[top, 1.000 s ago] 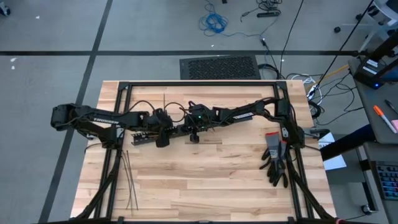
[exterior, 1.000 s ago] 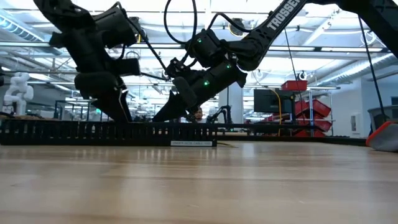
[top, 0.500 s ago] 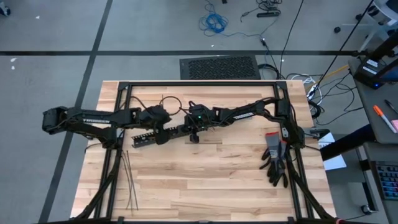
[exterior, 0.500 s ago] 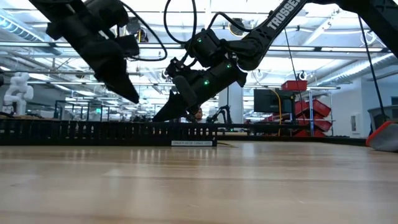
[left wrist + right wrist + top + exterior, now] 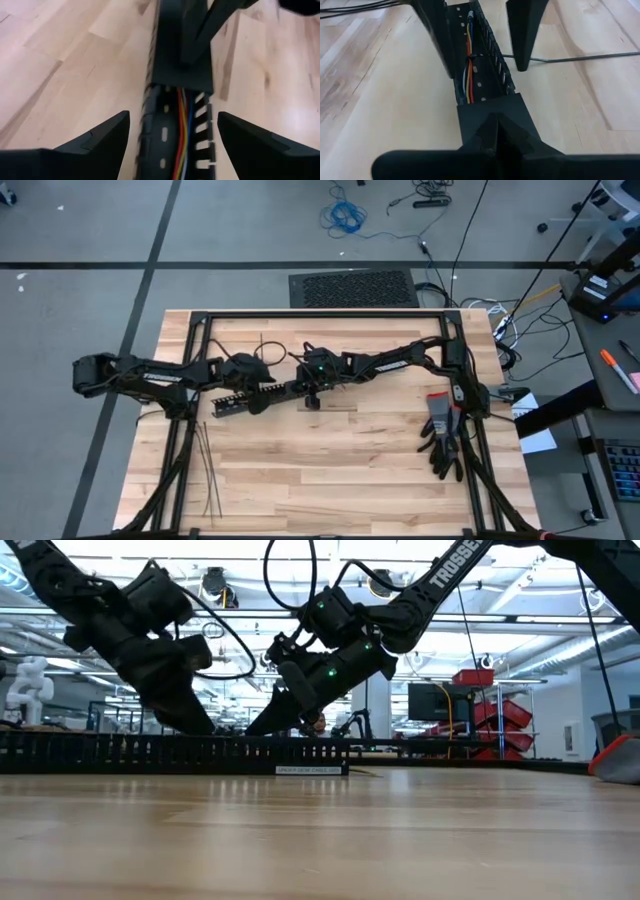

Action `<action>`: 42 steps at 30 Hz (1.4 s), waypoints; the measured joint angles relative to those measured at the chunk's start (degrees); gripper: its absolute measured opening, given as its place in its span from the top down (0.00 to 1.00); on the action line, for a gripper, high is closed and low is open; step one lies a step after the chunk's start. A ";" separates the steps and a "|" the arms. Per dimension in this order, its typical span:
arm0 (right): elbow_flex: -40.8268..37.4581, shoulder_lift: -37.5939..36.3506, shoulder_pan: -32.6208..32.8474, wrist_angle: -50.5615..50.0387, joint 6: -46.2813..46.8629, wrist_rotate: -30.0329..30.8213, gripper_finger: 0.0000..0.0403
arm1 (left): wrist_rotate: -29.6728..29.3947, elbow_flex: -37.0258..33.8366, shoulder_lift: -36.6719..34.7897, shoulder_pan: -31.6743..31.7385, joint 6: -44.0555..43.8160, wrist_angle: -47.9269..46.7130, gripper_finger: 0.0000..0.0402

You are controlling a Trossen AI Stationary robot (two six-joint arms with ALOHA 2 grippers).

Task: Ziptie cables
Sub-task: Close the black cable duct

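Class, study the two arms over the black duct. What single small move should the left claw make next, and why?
Probably lower the left claw and close it on the cables. It hangs open, one finger on either side of the duct, with the cables directly between them. The right claw is resting shut on the duct's black cover, which should steady it.

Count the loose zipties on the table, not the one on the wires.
About 3, thin and hard to separate: loose zipties lie together near the table's front left corner, left of the black gloves. More may be hidden.
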 joint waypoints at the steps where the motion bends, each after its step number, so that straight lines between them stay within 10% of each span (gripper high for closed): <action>1: 0.00 0.00 -0.03 0.02 0.00 -0.40 1.00 | -0.06 -0.20 0.03 0.09 0.50 0.00 0.25; 42: 0.00 0.00 -0.04 -0.04 1.29 -1.22 1.00 | -7.53 -0.23 13.22 -5.31 3.85 11.24 0.40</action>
